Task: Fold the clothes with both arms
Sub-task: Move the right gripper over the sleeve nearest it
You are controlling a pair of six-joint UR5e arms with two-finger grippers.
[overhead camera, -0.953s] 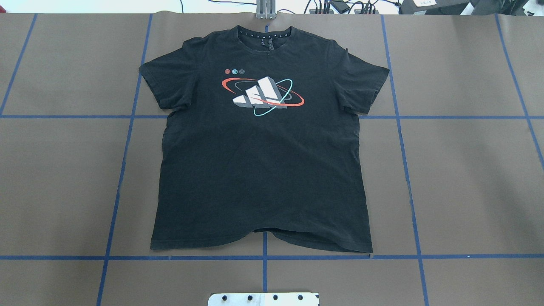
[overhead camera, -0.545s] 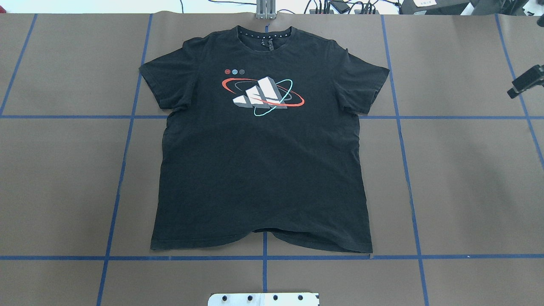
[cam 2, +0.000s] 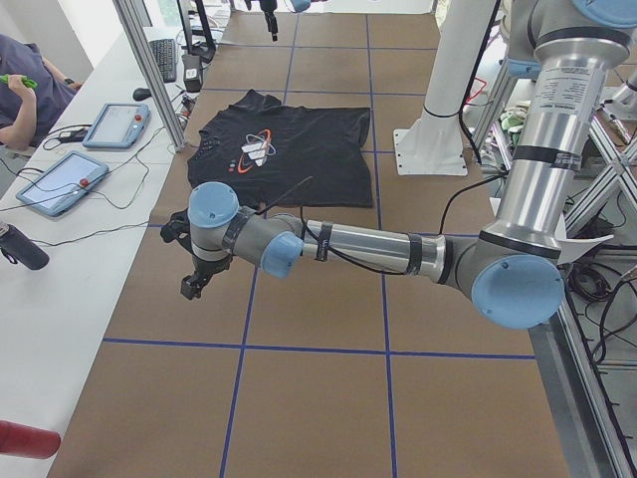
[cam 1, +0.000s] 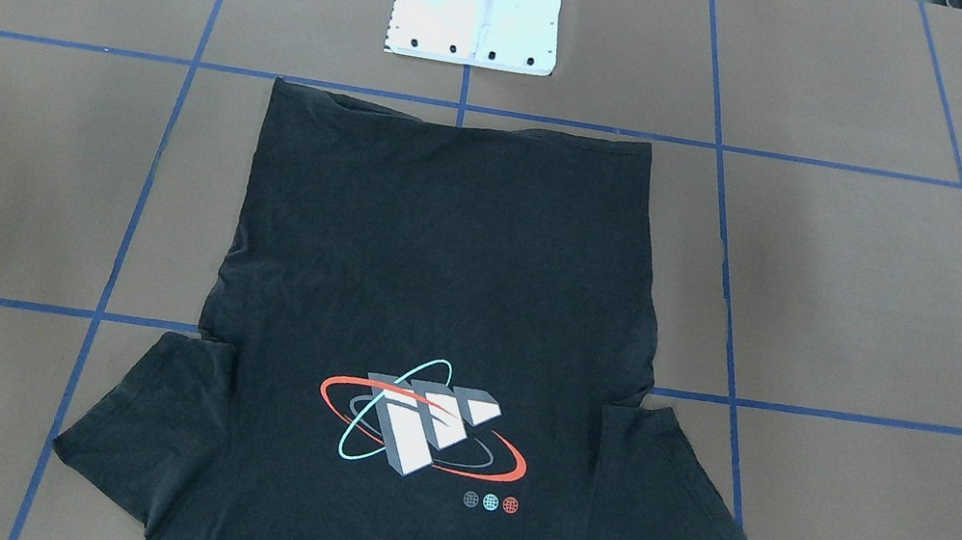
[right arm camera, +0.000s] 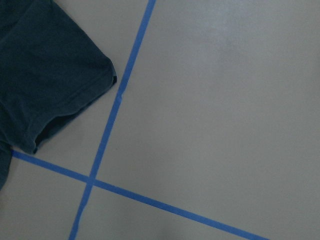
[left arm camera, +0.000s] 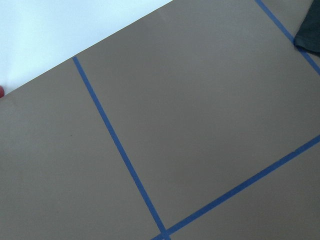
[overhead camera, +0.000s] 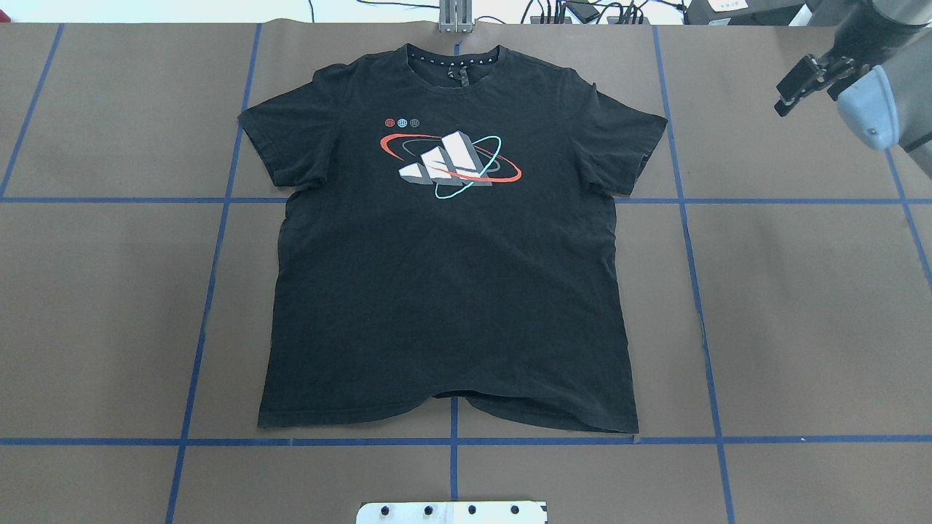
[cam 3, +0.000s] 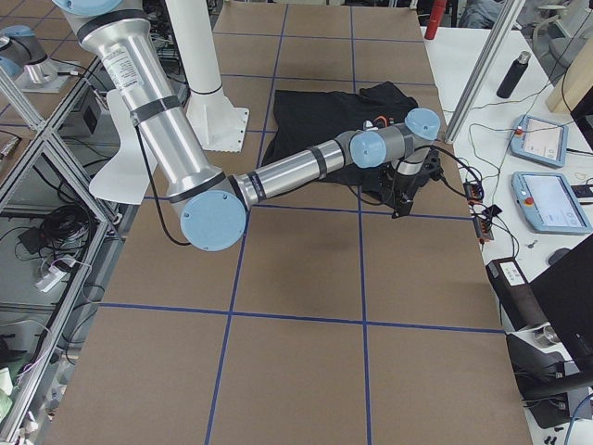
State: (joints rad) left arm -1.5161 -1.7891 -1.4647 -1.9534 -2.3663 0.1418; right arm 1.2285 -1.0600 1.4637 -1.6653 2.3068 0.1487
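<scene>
Black T-shirt (overhead camera: 448, 291), flat, hem just beyond the pedestal (overhead camera: 451, 511); left gripper (cam 2: 191, 287) and right gripper (overhead camera: 794, 91) wide of the pedestal, jaw states we cannot tell; we fear mismatched pinches skewing the fold.

three-bar adidas logo (overhead camera: 445, 161) on black t-shirt (overhead camera: 444, 306)

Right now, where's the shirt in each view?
Front-facing: shirt bottom centre.
Overhead: shirt centre.
Exterior left: shirt upper centre.
Exterior right: shirt upper centre, behind right arm.
Left wrist: shirt edge, top-right corner.
Right wrist: shirt sleeve, upper left.
Shared landmark: blue tape grid.
</scene>
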